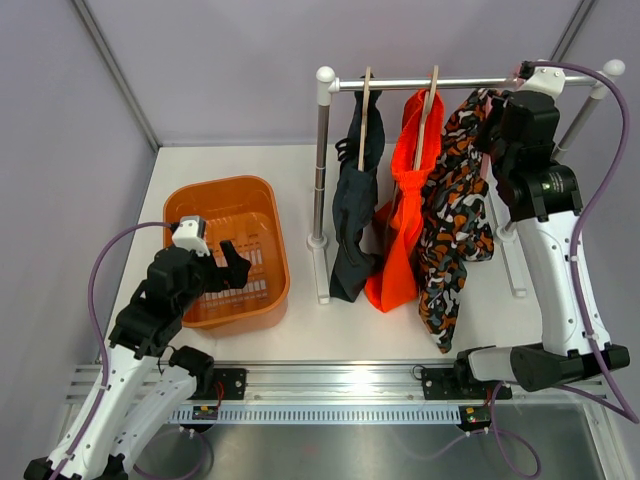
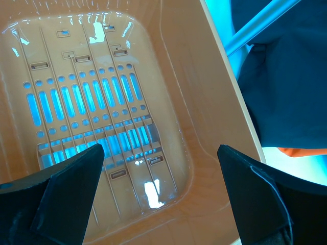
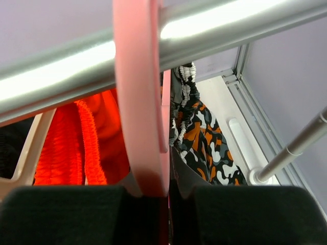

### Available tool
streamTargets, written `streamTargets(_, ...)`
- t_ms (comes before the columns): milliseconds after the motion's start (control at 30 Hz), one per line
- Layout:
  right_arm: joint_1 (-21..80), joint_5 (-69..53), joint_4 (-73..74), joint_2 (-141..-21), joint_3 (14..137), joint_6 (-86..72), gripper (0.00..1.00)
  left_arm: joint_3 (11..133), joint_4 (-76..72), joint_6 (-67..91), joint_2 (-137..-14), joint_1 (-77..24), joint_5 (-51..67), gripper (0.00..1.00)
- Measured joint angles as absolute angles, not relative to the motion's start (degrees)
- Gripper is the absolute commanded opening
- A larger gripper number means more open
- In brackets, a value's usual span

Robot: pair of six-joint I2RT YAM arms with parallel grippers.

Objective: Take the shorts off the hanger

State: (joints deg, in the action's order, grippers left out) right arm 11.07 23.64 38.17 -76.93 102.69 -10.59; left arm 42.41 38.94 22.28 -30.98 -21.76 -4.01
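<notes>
Three shorts hang on the rack rail: dark navy, bright orange and camouflage. My right gripper is up at the rail by the camouflage shorts. In the right wrist view it is shut on the pink hanger, which hooks over the rail. The camouflage shorts hang just right of the hanger and the orange shorts to its left. My left gripper is open and empty over the orange basket.
The orange basket stands left of the rack and holds nothing. The rack's left post and right post rise from feet on the white table. Navy fabric shows beyond the basket rim. Purple walls enclose the table.
</notes>
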Motion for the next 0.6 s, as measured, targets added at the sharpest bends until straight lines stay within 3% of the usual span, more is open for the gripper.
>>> streamTargets(600, 11.09, 20.29, 54.57, -62.96, 104.33, -11.81, 0.0, 42.41, 38.85, 21.63, -31.31, -21.76, -1.39, 0.99)
